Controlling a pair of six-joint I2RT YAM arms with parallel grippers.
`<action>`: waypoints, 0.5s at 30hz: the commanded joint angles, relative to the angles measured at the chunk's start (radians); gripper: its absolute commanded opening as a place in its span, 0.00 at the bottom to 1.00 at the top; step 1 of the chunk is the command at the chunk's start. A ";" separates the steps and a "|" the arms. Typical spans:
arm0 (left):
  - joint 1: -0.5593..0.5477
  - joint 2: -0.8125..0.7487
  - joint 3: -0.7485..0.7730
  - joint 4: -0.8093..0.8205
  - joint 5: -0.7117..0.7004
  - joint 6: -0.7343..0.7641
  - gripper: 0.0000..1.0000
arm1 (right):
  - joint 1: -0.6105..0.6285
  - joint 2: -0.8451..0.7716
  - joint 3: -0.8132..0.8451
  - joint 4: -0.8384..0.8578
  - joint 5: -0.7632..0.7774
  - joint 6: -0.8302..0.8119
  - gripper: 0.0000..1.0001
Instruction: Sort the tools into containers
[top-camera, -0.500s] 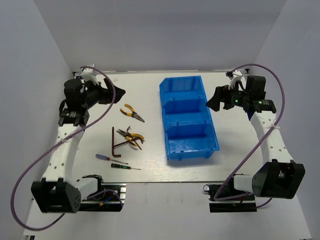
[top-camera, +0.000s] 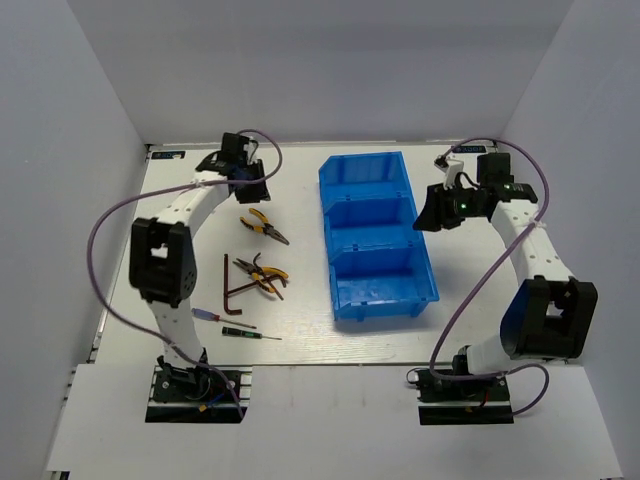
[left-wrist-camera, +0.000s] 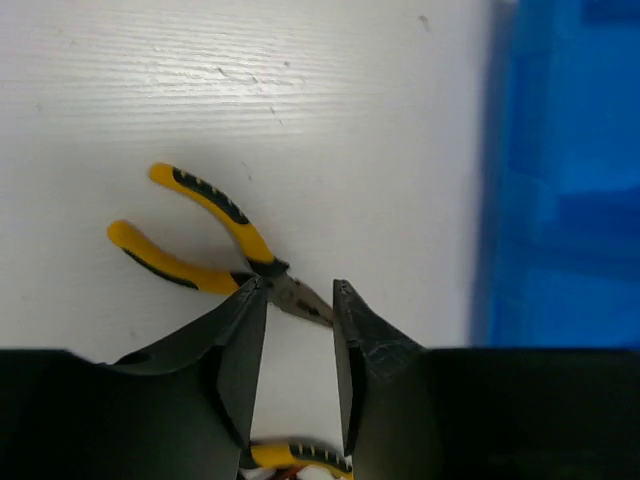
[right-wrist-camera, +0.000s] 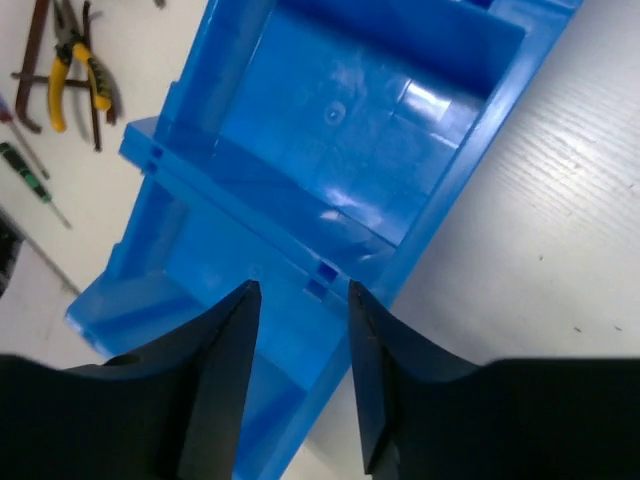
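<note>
1. The left gripper hangs with its jaws apart and empty. The yellow-handled pliers lie beneath its fingertips, nose pointing between them.
2. The right gripper stands parted, holding nothing, with the blue bin directly below it.

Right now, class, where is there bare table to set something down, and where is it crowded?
Bare: the table right of the bin and the near strip before it. Crowded: left of the bin, among pliers, hex keys, screwdrivers.
</note>
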 joint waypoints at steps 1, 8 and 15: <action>-0.032 0.141 0.143 -0.151 -0.194 -0.127 0.45 | 0.001 -0.071 -0.061 0.032 0.049 -0.014 0.49; -0.087 0.355 0.378 -0.262 -0.307 -0.186 0.60 | -0.004 -0.087 -0.100 0.076 0.063 0.019 0.54; -0.107 0.362 0.364 -0.312 -0.407 -0.229 0.56 | -0.007 -0.071 -0.115 0.100 0.071 0.035 0.54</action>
